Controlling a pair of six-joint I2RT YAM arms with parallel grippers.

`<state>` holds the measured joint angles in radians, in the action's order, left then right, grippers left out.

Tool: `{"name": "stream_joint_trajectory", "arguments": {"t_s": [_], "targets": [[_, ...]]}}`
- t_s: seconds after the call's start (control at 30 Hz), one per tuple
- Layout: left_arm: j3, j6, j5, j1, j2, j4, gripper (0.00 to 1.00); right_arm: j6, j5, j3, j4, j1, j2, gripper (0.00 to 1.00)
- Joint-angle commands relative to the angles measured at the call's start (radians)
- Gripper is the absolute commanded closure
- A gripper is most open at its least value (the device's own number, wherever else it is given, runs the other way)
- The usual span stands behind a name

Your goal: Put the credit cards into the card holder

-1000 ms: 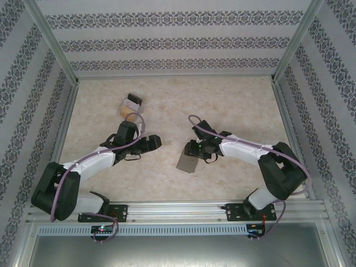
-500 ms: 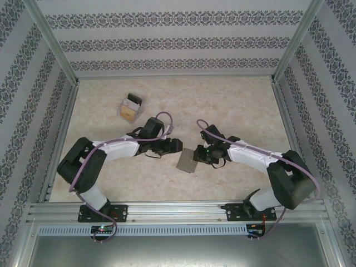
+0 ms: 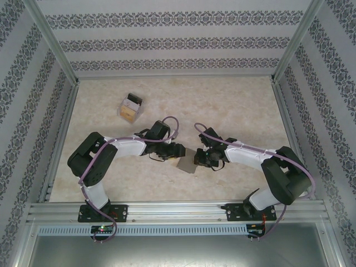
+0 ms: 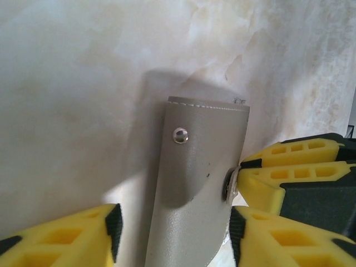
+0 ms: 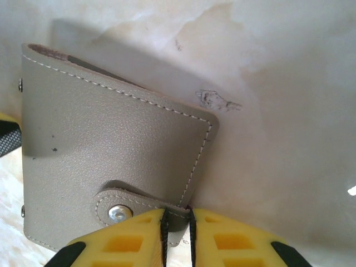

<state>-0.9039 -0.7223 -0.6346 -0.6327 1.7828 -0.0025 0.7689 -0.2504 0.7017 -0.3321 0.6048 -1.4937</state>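
The card holder (image 5: 111,144) lies closed on the table (image 3: 239,105), near the middle of its front half, with both arms meeting over it in the top view. It is a flat grey piece with pale stitching along its edges and a strap that runs round one side to a metal snap (image 5: 117,212).

The right fingers (image 5: 122,246) are almost fully together. Only a thin slot is left between them, and the strap sits pinched in that slot, just beside the snap. They hold the card holder by the strap alone and do not touch its cover.

The left fingers (image 4: 72,239) stand about half open, one on each side of the card holder, which this camera sees nearly edge-on. A clear gap of table shows between one finger and the grey cover. The other finger comes very close to the opposite edge, and whether it touches there I cannot tell. The left fingers do not have it clamped. Just beyond them, the right fingers reach in from the side at the strap.

A small clear box (image 3: 129,107) sits well apart, toward the far left of the table, with something tan inside, too small to make out.
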Motion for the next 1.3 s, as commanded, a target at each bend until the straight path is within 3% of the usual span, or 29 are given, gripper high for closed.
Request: {"name": "stream_joint_trajectory", "arguments": {"t_s": [0.0,0.47,0.7,1.03,1.17,1.27], "targets": [[-0.013,-0.007,-0.041,-0.025,0.019,0.004,0.51,0.015,0.047,-0.021,-0.004,0.003,-0.025,0.81],[0.025,-0.063,-0.083,-0.033,-0.020,0.108,1.00,0.040,0.096,-0.007,-0.025,0.008,0.033,0.78],[0.041,-0.085,-0.053,-0.033,-0.056,0.134,1.00,0.038,0.131,0.019,-0.031,0.037,0.126,0.66],[0.059,-0.100,-0.062,-0.033,-0.063,0.163,1.00,0.038,0.138,0.094,-0.012,0.097,-0.011,0.56],[0.065,-0.104,-0.062,-0.033,-0.065,0.172,1.00,0.034,0.175,0.116,-0.050,0.109,-0.069,0.55],[0.066,-0.105,-0.049,-0.033,-0.070,0.159,1.00,0.044,0.262,0.133,-0.142,0.119,-0.096,0.63]]}}
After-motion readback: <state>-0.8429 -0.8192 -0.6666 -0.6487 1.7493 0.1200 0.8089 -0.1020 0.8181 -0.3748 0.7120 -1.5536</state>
